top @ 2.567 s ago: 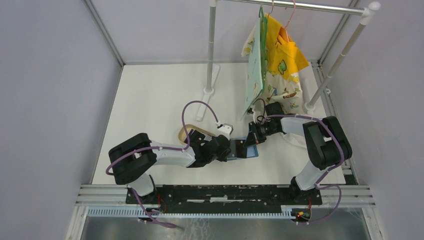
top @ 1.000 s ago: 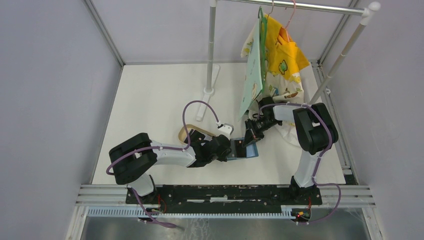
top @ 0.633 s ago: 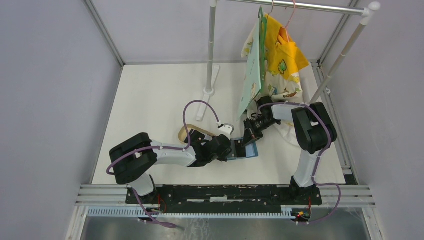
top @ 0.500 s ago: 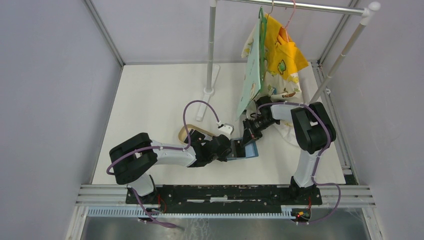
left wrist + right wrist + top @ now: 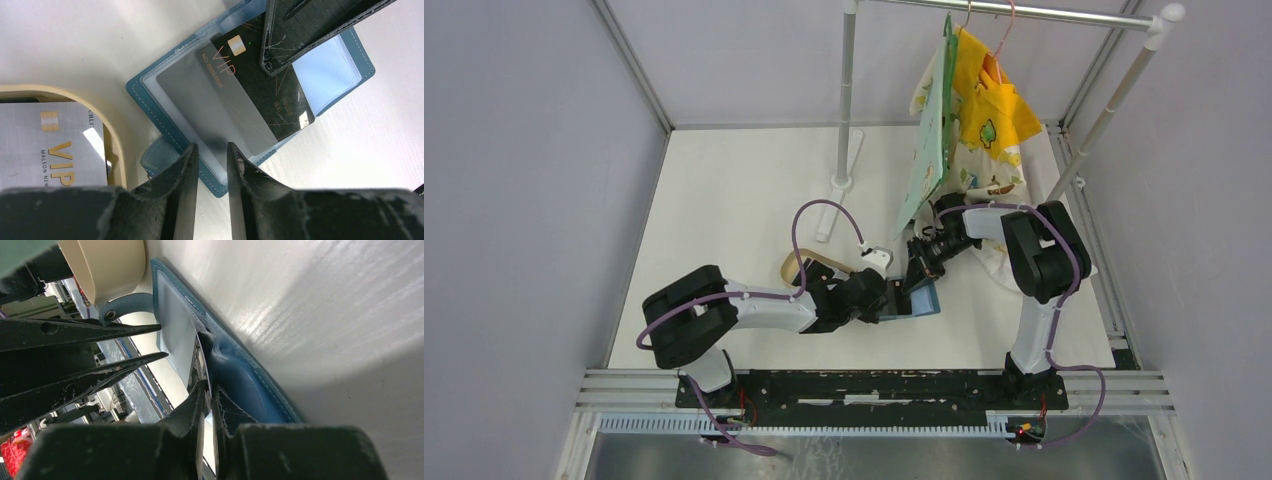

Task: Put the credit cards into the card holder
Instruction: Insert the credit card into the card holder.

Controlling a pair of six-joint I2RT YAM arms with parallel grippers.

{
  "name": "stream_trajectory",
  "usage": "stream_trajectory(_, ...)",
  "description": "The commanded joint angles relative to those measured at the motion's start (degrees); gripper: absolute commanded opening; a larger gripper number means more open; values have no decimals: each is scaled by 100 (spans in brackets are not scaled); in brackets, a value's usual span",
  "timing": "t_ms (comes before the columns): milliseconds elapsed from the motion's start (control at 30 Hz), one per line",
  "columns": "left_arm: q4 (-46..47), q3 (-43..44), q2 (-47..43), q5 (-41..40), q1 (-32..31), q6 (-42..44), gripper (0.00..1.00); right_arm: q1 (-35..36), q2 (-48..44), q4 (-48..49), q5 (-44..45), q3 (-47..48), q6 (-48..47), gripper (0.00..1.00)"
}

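Note:
The teal-blue card holder (image 5: 923,299) lies open on the table, its clear sleeves showing in the left wrist view (image 5: 170,107). A black VIP credit card (image 5: 260,95) is partly inside a grey clear sleeve. My right gripper (image 5: 916,268) is shut on the card's outer end (image 5: 206,385), and its fingers (image 5: 300,35) reach in from the top right. My left gripper (image 5: 212,146) is just above the holder's near end, empty, with a narrow gap between its jaws. A silver VIP card (image 5: 50,145) lies in the tan tray (image 5: 117,140). The holder's snap strap (image 5: 107,315) sticks out beside the tray.
The tan oval tray (image 5: 796,265) sits just left of the holder, under my left arm. A clothes rack with a teal board (image 5: 932,130) and yellow garments (image 5: 989,110) stands behind. Its pole base (image 5: 841,182) and a white cloth (image 5: 1004,262) lie close to my right arm.
My right gripper has slid left and nearer to the card holder, with the black card in it. My left arm and the holder have stayed put.

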Motion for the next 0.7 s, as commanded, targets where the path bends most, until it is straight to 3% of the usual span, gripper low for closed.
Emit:
stream_trajectory(0,-9,227,-384,149,-17,81,34,158,251,337,414,13,-251,13)
stream_trajectory(333,205,489,-756,600,-168,-313,35,158,292,310,313,81,-322,17)
stream_trajectory(467,53,878,-341,26,-441,-591,33,152,297,302,295,92,-331,17)
stream_trajectory(600,-686,1635,309,-862,-739,-955,28,147,300,302,295,91,-340,17)
stream_trajectory(667,-955,1993,649,-1090,-832,-1081,22,150,310,297,295,93,-340,17)
